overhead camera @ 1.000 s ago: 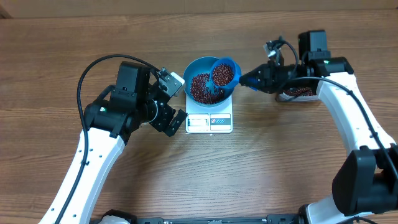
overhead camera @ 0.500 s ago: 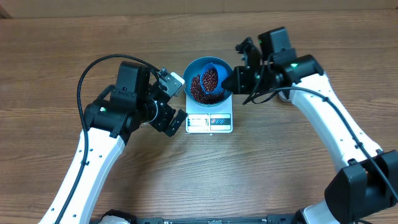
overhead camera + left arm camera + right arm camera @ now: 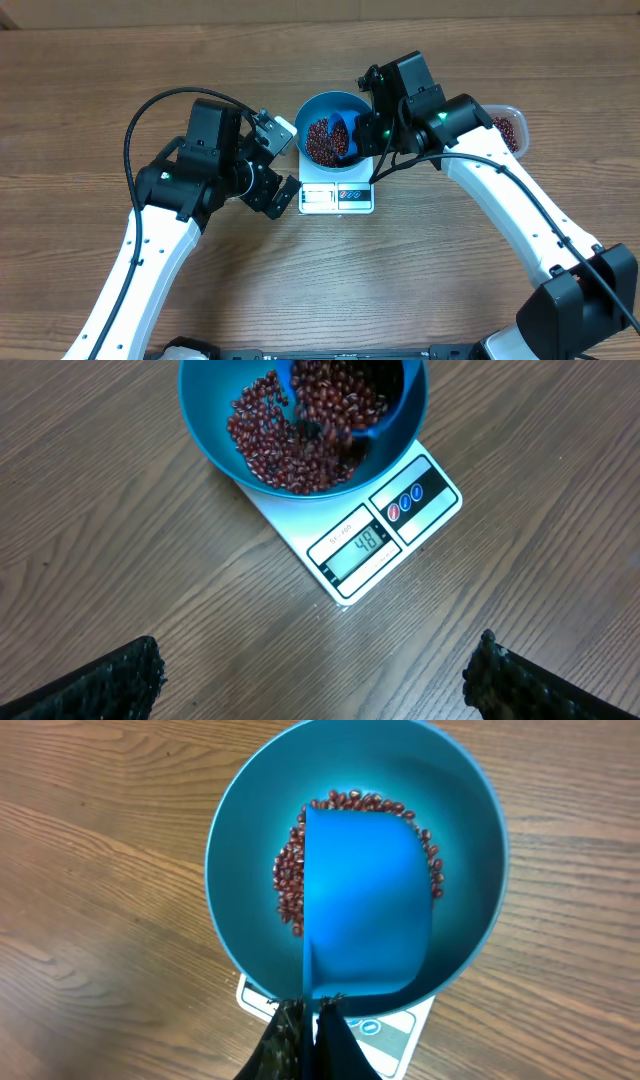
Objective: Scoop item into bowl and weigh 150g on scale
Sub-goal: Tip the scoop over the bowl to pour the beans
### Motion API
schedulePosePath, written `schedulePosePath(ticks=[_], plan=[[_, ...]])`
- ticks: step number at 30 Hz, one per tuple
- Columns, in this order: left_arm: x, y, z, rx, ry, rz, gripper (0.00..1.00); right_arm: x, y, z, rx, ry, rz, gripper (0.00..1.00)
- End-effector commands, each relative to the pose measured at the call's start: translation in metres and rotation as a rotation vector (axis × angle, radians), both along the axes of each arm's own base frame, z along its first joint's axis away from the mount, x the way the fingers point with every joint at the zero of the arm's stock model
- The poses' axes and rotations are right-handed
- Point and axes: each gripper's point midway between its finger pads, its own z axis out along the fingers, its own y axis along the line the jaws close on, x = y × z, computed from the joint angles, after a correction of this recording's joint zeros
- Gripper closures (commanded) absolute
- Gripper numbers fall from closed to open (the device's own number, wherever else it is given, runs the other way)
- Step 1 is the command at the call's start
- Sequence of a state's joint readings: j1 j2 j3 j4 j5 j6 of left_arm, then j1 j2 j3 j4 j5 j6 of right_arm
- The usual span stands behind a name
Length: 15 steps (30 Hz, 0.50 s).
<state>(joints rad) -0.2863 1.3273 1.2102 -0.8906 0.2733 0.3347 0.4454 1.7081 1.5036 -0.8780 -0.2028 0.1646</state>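
My right gripper (image 3: 310, 1020) is clamped on the scoop (image 3: 365, 900) handle, with the scoop tipped inside the bowl (image 3: 225, 870), centre frame. The beans (image 3: 290, 450) lie heaped in the bowl, which sits on the scale (image 3: 370, 545). My left gripper (image 3: 310, 680) has its jaws apart, lower frame.

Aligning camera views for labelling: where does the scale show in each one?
Overhead: scale at centre, just below the bowl.
Left wrist: scale upper centre-right, turned at an angle, bowl on it.
Right wrist: scale only a sliver at the bottom edge, under the bowl, by the scoop handle.
Shared landmark: the blue bowl holding beans, on the scale.
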Motion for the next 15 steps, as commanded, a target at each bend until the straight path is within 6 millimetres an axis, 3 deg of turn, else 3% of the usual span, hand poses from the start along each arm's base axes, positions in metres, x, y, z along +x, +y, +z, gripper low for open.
schedulePosePath(ticks=[1, 15], plan=[[-0.0010, -0.0030, -0.0029, -0.016, 0.019, 0.004, 0.00, 0.0096, -0.0016, 0.0290, -0.011, -0.114, 0.037, 0.96], [-0.0011, -0.0030, -0.0029, -0.017, 0.020, 0.004, 0.00, 0.0173, -0.0030, 0.0326, -0.067, -0.196, 0.108, 0.96]])
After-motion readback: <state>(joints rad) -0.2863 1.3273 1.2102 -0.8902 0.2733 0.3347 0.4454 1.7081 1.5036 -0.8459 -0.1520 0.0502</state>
